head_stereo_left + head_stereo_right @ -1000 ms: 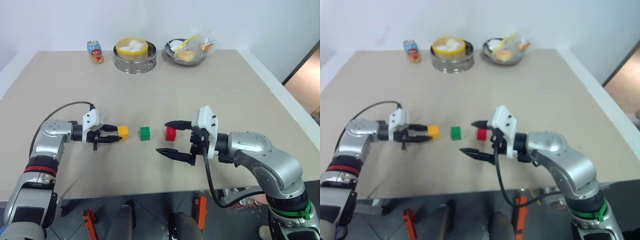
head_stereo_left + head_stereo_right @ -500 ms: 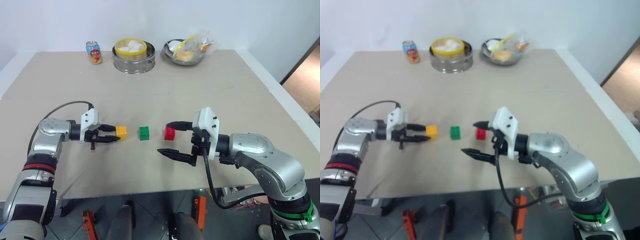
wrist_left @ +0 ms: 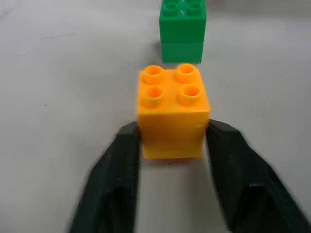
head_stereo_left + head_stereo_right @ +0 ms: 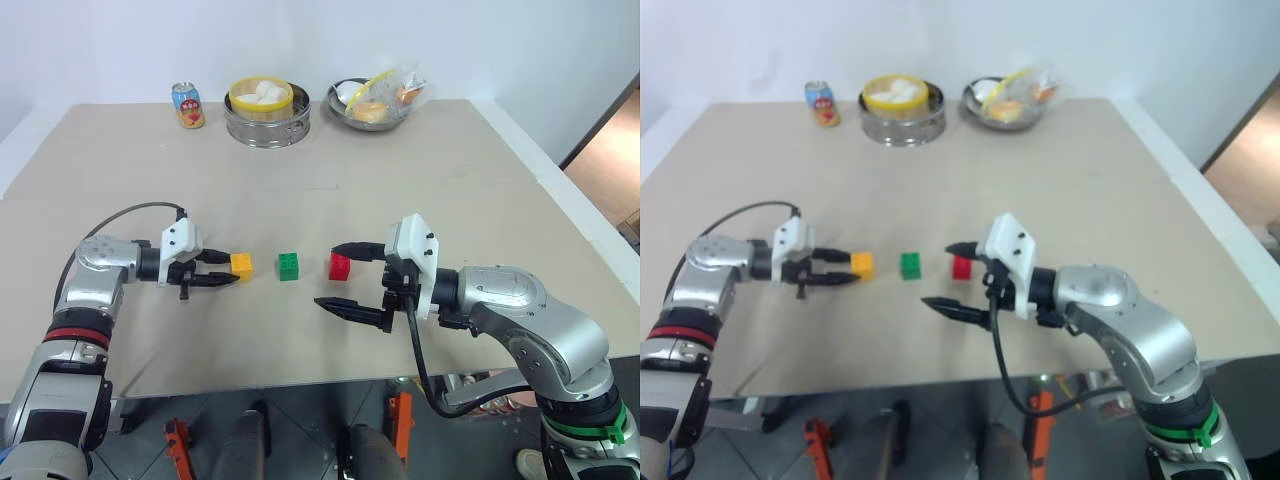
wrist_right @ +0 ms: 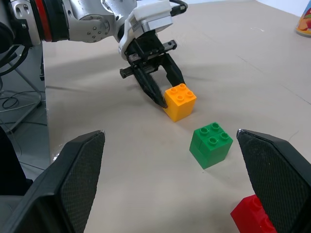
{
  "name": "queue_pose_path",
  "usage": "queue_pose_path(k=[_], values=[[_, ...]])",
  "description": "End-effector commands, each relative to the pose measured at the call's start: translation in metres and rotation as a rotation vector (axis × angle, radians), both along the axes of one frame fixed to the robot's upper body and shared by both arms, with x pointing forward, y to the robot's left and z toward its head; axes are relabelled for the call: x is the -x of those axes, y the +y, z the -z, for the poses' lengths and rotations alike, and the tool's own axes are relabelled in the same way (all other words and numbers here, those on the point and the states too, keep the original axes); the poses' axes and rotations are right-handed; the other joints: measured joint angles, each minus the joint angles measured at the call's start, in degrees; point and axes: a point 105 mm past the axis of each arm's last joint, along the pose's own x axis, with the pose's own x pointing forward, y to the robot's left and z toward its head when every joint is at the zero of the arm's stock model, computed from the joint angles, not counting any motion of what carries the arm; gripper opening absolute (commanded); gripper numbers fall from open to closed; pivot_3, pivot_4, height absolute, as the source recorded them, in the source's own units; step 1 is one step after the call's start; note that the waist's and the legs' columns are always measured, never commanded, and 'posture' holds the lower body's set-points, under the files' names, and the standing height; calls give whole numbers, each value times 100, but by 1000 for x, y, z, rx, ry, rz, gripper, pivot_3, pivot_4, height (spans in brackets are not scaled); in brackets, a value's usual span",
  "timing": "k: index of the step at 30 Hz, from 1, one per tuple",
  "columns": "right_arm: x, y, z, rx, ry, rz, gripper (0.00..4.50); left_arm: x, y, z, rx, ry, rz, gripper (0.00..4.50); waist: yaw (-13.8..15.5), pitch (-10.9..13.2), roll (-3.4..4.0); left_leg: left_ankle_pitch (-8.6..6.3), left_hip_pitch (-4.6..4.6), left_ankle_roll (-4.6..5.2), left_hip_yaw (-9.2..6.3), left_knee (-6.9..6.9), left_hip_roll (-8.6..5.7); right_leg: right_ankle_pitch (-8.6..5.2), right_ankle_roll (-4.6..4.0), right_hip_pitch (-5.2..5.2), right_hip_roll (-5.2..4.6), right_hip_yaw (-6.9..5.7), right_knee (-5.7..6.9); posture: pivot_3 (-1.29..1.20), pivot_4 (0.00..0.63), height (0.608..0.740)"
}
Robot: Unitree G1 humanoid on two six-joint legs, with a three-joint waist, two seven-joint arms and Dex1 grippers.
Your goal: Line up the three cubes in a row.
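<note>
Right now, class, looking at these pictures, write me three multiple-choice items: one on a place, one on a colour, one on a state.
1. Which cube stands in the middle of the row?
A. red
B. green
C. orange-yellow

2. What colour is the cube at the left pincer's fingertips?
A. orange-yellow
B. blue
C. red

3. How is the right pincer?
A. shut on the red cube
B. shut on the drink can
C. open, holding nothing

Key: 1 B, the green cube sits between the orange-yellow cube and the red cube. 2 A, that cube sits between the left pincer tips. 3 C, the right pincer fingers stand wide apart, empty.
</note>
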Motion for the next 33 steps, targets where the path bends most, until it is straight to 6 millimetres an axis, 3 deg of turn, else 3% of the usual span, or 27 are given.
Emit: queue_pose_path(k=[1, 4, 13, 15, 18, 23, 28, 33], values=[[4, 2, -12, -12, -57, -15, 4500, -1, 5, -6, -24, -23, 5, 3553, 0, 0, 0, 0, 0, 0, 0, 0, 0, 0, 0, 0, 0, 0, 0, 0, 150, 740], [4, 3, -13, -22, -55, -12, 4500, 0, 10, -12, -35, -33, 9, 4457, 0, 0, 0, 0, 0, 0, 1, 1, 1, 1, 0, 0, -1, 0, 0, 0, 150, 740], [-4, -1, -21, -83, -60, 45, 4500, 23, 33, -51, 51, -9, -116, 4457, -17, 0, 0, -9, 1, -8, 16, 2, 22, 10, -9, -12, 0, 0, 0, 0, 150, 740], [-9, -5, -23, -83, -73, 81, 4500, 28, 31, -62, 103, -24, -159, 4457, -19, 0, 0, -11, 0, -10, 18, 2, 29, 10, -10, -16, 3, -1, 0, 0, 150, 740], [-20, -13, -24, -82, -96, 157, 4500, 36, 12, -74, 172, -119, -193, 4457, -9, 0, 0, -12, 0, -12, 18, 2, 33, 12, -12, -16, 4, -3, 0, 0, 150, 740], [-36, -27, -28, -69, -181, 315, 4500, 45, -25, -80, 330, -228, -319, 4457, 1, 0, 0, -14, 1, -10, 44, 8, 30, 19, -7, -16, -12, 7, 0, 0, 150, 740], [-55, -53, -27, -66, -232, 565, 4500, 33, -16, -81, 444, -271, -579, 4457, 2, -1, -1, -16, 2, -7, 61, 31, 59, 44, -7, -23, 9, 3, 0, 0, 150, 740], [-51, -62, -19, -58, -186, 549, 4500, 28, -1, -71, 370, -251, -602, 4457, 3, -1, -1, -16, 3, -7, 74, 36, 65, 55, -7, -26, 12, 4, 0, 0, 150, 740]])
